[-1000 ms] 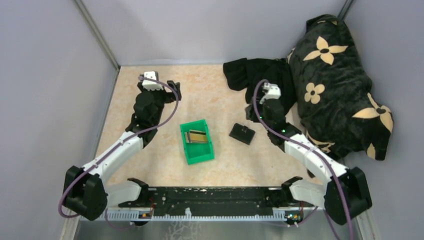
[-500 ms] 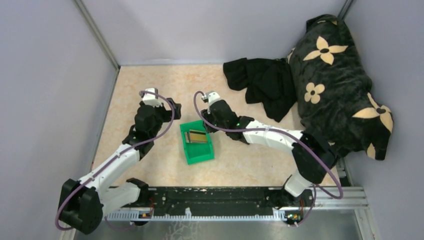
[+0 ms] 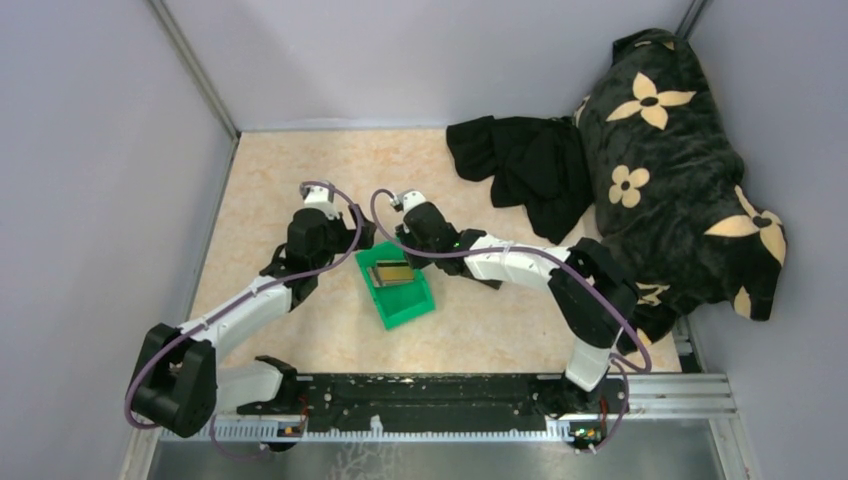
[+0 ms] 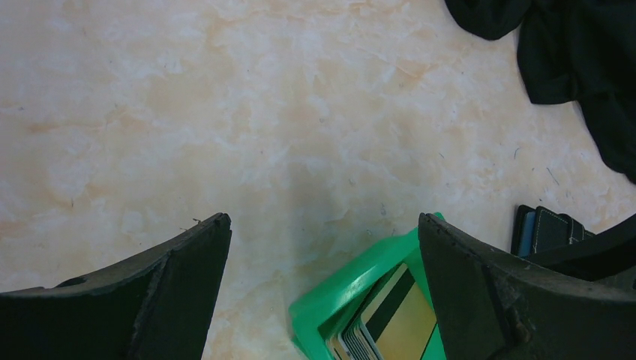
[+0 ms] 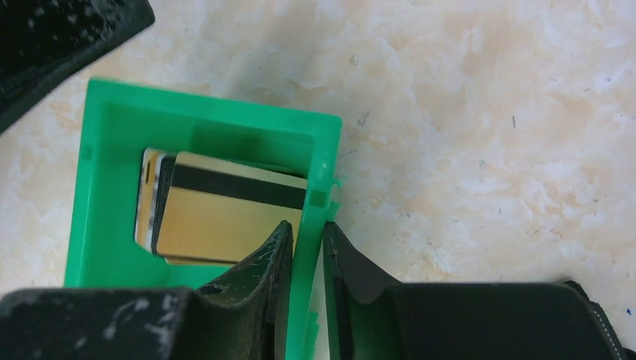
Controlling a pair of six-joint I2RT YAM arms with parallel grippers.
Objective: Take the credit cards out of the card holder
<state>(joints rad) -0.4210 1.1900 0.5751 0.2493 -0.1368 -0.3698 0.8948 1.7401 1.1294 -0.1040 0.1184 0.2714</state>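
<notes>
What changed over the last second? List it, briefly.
The right gripper swung left from the black cloth to the green bin and closed on its wall; the bin turned slightly. The left gripper, open, moved nearer the bin. The credit cards in the bin and the cloth stayed put.

A robot test cell in a lab. Plain lilac-grey wall panels (image 3: pixel 90 150) set in thin metal corner posts (image 3: pixel 195 68) box in the beige marble-patterned tabletop (image 3: pixel 270 170) beneath the jaws. Behind them, two white-and-black robot arms (image 3: pixel 240 305) trailing purple cables (image 3: pixel 130 395) stand on a black metal mounting rail (image 3: pixel 420 392).
</notes>
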